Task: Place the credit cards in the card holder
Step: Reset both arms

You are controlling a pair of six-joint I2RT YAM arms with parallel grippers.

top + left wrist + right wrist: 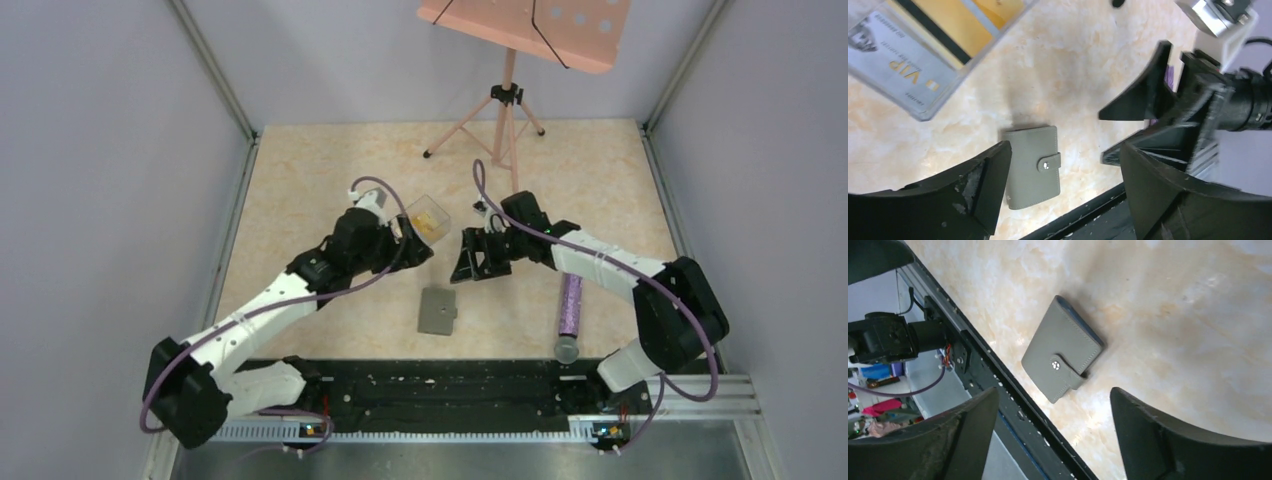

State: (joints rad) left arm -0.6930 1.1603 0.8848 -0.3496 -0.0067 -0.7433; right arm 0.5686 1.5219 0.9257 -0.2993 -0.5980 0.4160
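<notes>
- Grey walls close the marbled bench [320, 170] on three sides, and a black rail [440, 385] runs along the near edge.
- My left pincer [416, 250] is spread wide with nothing between its fingers. It hangs beside a clear box [428, 218] that holds the credit cards [948, 25]: orange ones and a pale one marked VIP.
- My right pincer [466, 268] is also spread and holds nothing. It faces the left one across a narrow gap.
- The card holder [438, 312] lies flat and snapped shut on bare bench, nearer the rail than both pincers. It touches neither the rail nor the box.
- A purple roller [570, 305] lies under my right forearm, well apart from the holder.
- A tripod stand [505, 110] takes up the far middle. The far left of the bench is open.
</notes>
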